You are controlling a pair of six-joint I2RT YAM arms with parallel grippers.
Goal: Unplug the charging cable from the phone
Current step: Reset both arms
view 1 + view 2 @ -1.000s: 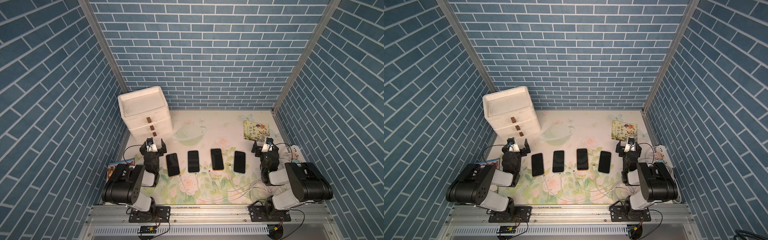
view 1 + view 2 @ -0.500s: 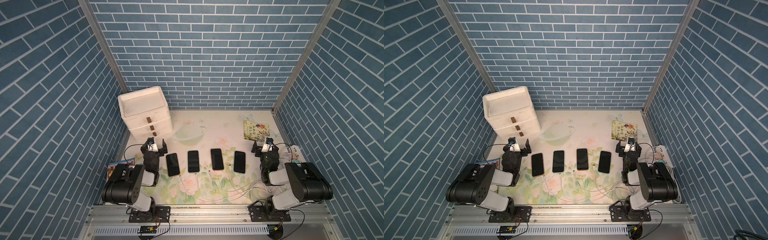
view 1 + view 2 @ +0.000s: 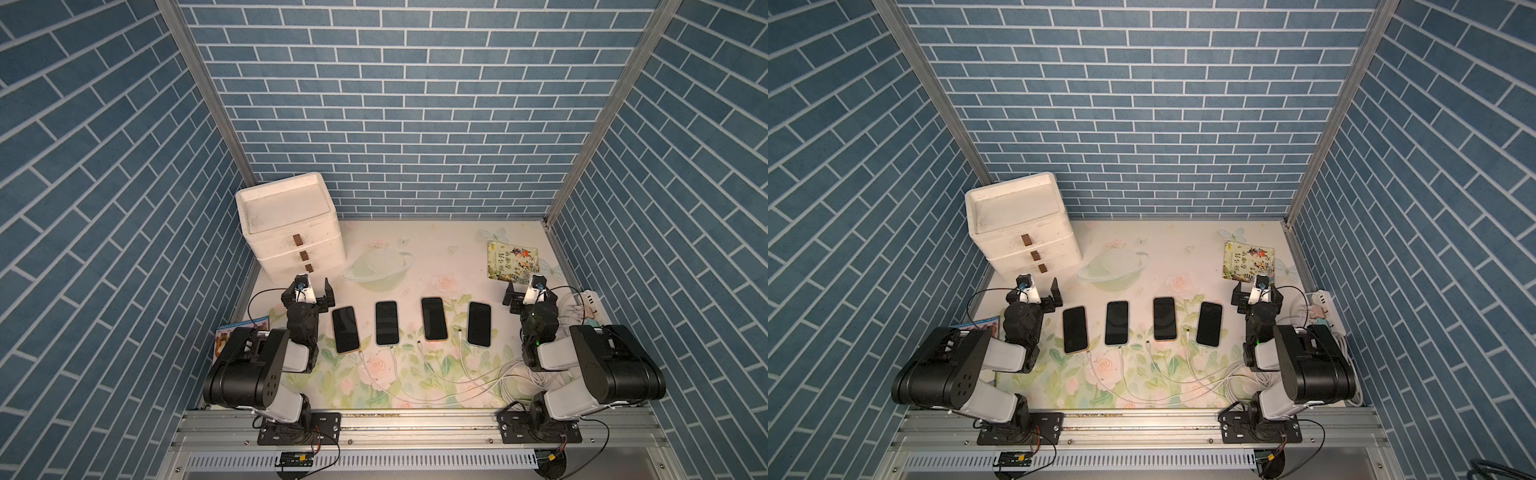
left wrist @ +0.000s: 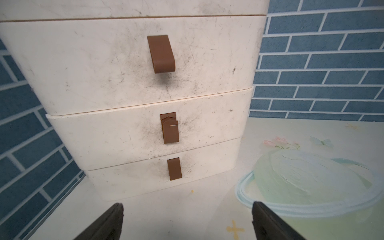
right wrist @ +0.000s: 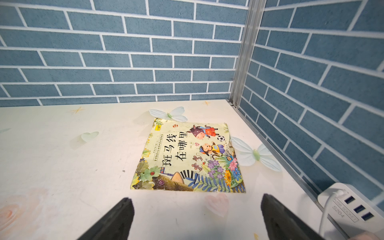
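Note:
Several dark phones lie face up in a row on the floral table in both top views. White charging cables [image 3: 415,374] run from the right side toward them. The leftmost phone [image 3: 345,329] and the phone beside it [image 3: 387,323] each have a cable end at their near edge. Two other cable tips lie loose just short of the two right phones. My left gripper [image 3: 308,289] [image 4: 187,209] stands open left of the row, facing the drawers. My right gripper [image 3: 528,291] [image 5: 196,205] stands open right of the row, with nothing between its fingers.
A white three-drawer unit [image 3: 291,224] [image 4: 145,83] stands at the back left. A picture book [image 3: 513,259] [image 5: 191,158] lies at the back right. A white power strip [image 3: 588,303] [image 5: 349,209] sits along the right wall. Another book [image 3: 241,332] lies by the left arm.

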